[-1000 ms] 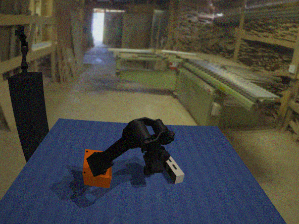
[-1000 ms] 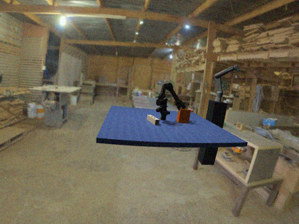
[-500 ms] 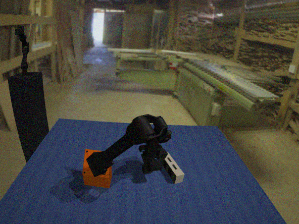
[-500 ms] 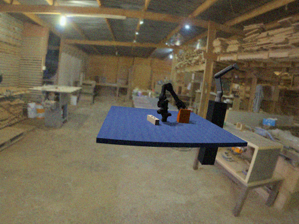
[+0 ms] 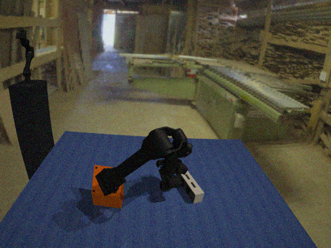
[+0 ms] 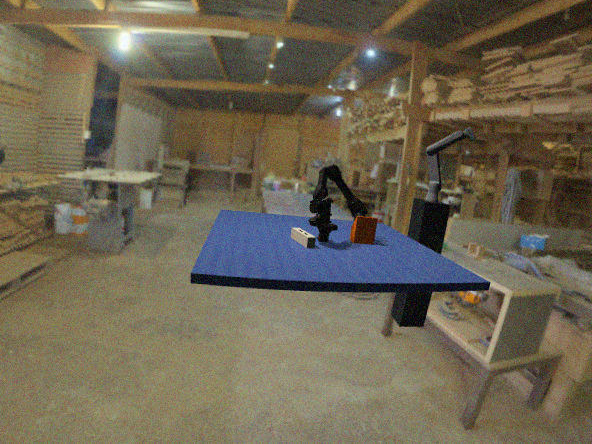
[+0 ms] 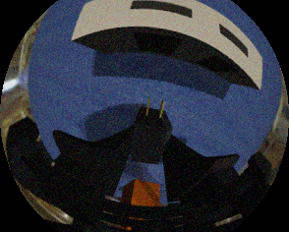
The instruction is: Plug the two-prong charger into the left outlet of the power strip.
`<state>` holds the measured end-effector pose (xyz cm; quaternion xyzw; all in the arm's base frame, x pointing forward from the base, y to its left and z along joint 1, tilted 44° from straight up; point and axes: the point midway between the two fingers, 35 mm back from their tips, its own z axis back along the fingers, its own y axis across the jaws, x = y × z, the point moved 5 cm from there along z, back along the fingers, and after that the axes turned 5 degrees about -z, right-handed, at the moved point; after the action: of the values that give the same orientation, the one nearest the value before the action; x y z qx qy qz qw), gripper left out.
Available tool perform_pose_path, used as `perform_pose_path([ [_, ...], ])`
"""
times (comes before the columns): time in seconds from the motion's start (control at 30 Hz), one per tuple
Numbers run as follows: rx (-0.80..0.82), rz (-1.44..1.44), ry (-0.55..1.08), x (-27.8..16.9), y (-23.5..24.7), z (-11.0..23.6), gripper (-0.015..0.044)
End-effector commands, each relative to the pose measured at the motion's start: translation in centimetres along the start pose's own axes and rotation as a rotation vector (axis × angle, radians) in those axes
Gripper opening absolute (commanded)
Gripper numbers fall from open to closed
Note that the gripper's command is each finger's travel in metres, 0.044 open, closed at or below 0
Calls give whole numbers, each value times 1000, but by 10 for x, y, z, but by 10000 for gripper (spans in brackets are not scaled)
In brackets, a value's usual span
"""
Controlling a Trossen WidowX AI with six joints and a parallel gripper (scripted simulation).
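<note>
Gripper (image 7: 144, 155) squeezed shut on charger (image 7: 150, 132), prongs (image 7: 155, 107) poking out front. Strip (image 7: 162, 29) lies ahead on table (image 5: 237, 206), long side across. Prongs near slots, not yet touching.

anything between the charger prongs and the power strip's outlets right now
Nothing visible. In the wrist view the charger, held in the gripper, points its prongs at the power strip, with only bare blue table between them.

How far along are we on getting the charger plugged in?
Done: the tool is shut on the charger. In hand: its prongs point toward the power strip but are short of it. Left: line up with the left outlet and push straight in.
</note>
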<state>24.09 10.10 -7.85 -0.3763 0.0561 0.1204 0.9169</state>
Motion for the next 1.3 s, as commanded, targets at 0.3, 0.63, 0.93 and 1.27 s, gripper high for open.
perform_pose_path([
  [0.3, 1, 7, -2, 15, 4, 1, 0],
  [0.63, 0, 11, -2, 25, 7, 1, 0],
  [0.93, 0, 14, -3, 34, 9, 1, 0],
  [1.27, -1, 16, -3, 38, 10, 0, 0],
])
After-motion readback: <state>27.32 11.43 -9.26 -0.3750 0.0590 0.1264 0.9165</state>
